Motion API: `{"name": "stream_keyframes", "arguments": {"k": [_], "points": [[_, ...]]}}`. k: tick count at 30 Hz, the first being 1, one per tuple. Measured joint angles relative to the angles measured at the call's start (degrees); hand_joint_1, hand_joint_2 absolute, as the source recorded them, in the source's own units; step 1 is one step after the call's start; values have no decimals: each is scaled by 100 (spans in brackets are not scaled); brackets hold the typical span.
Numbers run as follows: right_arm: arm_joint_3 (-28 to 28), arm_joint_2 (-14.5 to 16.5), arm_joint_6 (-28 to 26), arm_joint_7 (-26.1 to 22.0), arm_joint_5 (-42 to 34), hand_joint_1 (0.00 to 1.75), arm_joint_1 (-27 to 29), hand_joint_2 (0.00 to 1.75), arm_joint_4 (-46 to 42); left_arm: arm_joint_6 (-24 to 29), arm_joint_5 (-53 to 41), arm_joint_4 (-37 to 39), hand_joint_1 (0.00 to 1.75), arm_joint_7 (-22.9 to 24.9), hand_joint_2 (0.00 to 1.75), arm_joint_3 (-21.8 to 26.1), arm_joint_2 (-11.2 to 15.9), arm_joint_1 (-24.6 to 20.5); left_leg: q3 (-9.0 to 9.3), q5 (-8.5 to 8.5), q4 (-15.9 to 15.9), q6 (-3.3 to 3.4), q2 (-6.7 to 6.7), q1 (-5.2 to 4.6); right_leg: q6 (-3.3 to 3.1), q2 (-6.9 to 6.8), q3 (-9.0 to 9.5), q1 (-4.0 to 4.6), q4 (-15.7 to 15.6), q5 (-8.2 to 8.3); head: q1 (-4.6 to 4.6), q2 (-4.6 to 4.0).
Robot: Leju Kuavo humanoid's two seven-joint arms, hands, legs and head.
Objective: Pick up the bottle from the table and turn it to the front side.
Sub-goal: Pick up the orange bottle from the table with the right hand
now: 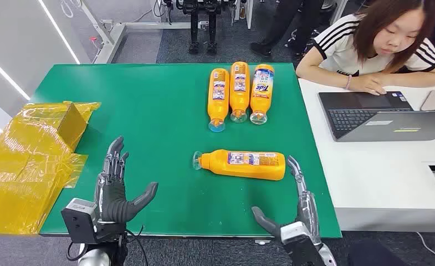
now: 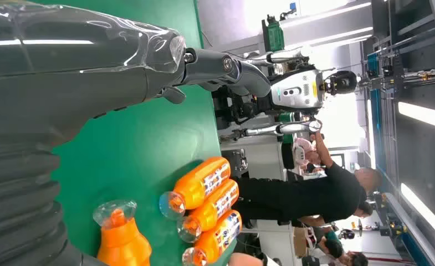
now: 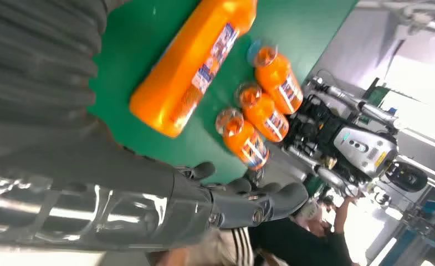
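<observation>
Far left, crumpled yellow plastic wrapping (image 1: 29,160) lies over the table's left edge, probably packaging pushed aside to leave the green table (image 1: 148,111) free for work. Near left, the left hand (image 1: 114,188) hovers high over the near edge, palm toward the middle, fingers spread and thumb out to the right, holding nothing; it looks parked in readiness rather than committed to a grasp. Centre and near, the task's bottle (image 1: 242,164) lies on its side, apart from the others, clear cap (image 1: 197,160) pointing left and base to the right, long axis running left to right. It is a bright orange bottle with a pale printed label (image 1: 251,159) facing up; the print is too small to read, so which face shows I cannot tell. The right wrist view shows the same bottle (image 3: 190,66) flat on the cloth. Far of it, three matching bottles (image 1: 239,91) lie side by side, touching, caps toward the near side, likely the sorted row. Near right, the right hand (image 1: 292,210) is held edge-on well above the table, fingers extended and slightly apart, thumb out to the left, empty; open so, it seems ready to come down to the base end. Far right, a person (image 1: 378,44) leans over a laptop (image 1: 381,113) on a white desk (image 1: 381,183) that abuts the table.
</observation>
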Motion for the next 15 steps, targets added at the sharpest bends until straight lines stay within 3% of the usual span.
{"name": "stream_keyframes", "arguments": {"k": [7,15], "points": [[-112,-102,202,601,799,0,-594,175,238,-114,-68,77,0,13,175,-97,-72,-44,0,1,2,0,2,-1,1,2,0,0,0,2,-1,0],[-70,-764,1117,1372,922,0,-1998,175,1559,-397,60,416,0,25,175,-252,-56,-449,0,5,7,2,0,-1,2,1,4,-1,1,11,1,0]]}}
